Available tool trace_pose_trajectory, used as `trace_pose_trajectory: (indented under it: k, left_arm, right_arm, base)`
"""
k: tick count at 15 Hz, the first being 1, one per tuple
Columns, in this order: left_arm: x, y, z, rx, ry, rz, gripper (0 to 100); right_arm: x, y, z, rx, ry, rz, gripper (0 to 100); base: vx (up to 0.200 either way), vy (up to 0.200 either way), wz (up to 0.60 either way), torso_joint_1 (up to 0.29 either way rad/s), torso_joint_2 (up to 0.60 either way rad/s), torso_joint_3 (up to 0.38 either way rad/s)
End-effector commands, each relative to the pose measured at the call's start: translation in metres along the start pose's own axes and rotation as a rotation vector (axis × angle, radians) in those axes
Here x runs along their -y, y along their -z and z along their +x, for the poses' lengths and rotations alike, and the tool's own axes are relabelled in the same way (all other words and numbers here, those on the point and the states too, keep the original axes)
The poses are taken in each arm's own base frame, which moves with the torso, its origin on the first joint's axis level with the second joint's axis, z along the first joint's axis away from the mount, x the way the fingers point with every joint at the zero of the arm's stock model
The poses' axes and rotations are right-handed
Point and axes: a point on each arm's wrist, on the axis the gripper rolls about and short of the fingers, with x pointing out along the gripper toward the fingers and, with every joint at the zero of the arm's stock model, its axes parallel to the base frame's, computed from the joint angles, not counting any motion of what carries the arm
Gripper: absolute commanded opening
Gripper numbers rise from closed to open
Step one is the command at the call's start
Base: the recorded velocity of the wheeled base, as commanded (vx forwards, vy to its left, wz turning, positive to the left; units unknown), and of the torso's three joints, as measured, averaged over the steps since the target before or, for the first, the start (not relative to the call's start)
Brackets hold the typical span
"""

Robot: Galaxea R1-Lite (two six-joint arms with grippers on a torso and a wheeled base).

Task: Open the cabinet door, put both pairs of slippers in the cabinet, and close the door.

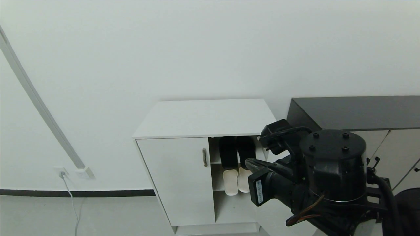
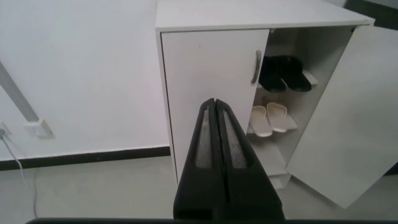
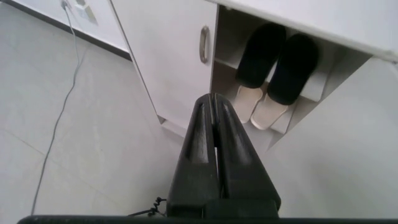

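Perhaps a home hallway: shoe cabinet (image 1: 203, 118), wall socket (image 1: 60, 171).

Black arm (image 1: 331, 170): four-screw cap (image 1: 331, 139), white label (image 1: 259, 191), cables (image 1: 303, 218).

Plain white cabinet (image 1: 203, 118) — black slippers (image 1: 228, 152), cream slippers (image 1: 230, 182) — dark grey top on the neighbouring sideboard (image 1: 354, 111)
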Motion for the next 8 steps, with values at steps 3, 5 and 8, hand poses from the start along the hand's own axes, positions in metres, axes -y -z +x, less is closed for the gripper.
trace_pose_trajectory:
  k: [3,5,8]
  left_arm:
    - [0.0000,0.0000,0.0000,0.000,0.000,0.000,0]
    - [0.0000,0.0000,0.0000,0.000,-0.001,0.000,0]
    - [0.0000,0.0000,0.0000,0.000,-0.001,0.000,0]
  right_arm:
    - [-0.0002,0.0008,0.0002,-0.003,0.000,-0.002,0]
    - [-0.0002,0.0006,0.0002,-0.002,0.001,-0.001,0]
    - [0.0005,0.0022,0.0003,-0.006,0.002,-0.006,0]
  base:
    - [0.000,0.000,0.00,0.206,-0.44,-0.242]
    - [0.000,0.000,0.00,0.176,-0.39,-0.215]
    - [0.000,0.000,0.00,0.095,-0.22,-0.110]
